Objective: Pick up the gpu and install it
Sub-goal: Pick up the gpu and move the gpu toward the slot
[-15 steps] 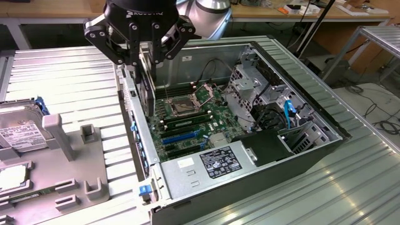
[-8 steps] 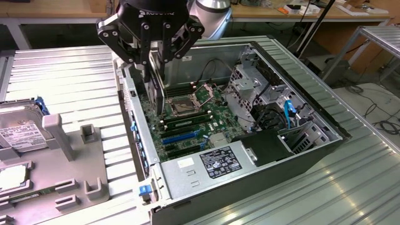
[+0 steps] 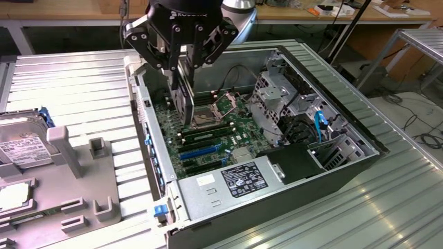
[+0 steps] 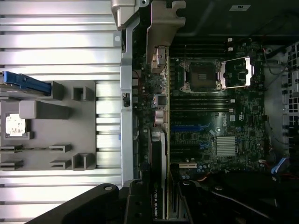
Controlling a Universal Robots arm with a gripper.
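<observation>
My gripper (image 3: 184,65) is shut on the gpu (image 3: 184,101), a thin card that hangs on edge from the fingers over the open computer case (image 3: 360,140). The card's lower edge sits well above the motherboard (image 3: 225,129), near the case wall on the exterior view's left. In the wrist view the gpu (image 4: 159,135) appears edge-on, its silver end bracket (image 4: 162,28) at the far end. It hangs over the motherboard (image 4: 219,116), beside the blue expansion slot (image 4: 189,127). The gripper (image 4: 159,207) clamps the card's black cooler side.
Inside the case are a CPU socket (image 3: 207,116), memory sticks, a power supply (image 3: 239,179), a drive cage (image 3: 277,93) and cables. On the exterior view's left, a grey fixture (image 3: 76,176) carries a hard drive (image 3: 24,145) and a processor chip (image 3: 10,196).
</observation>
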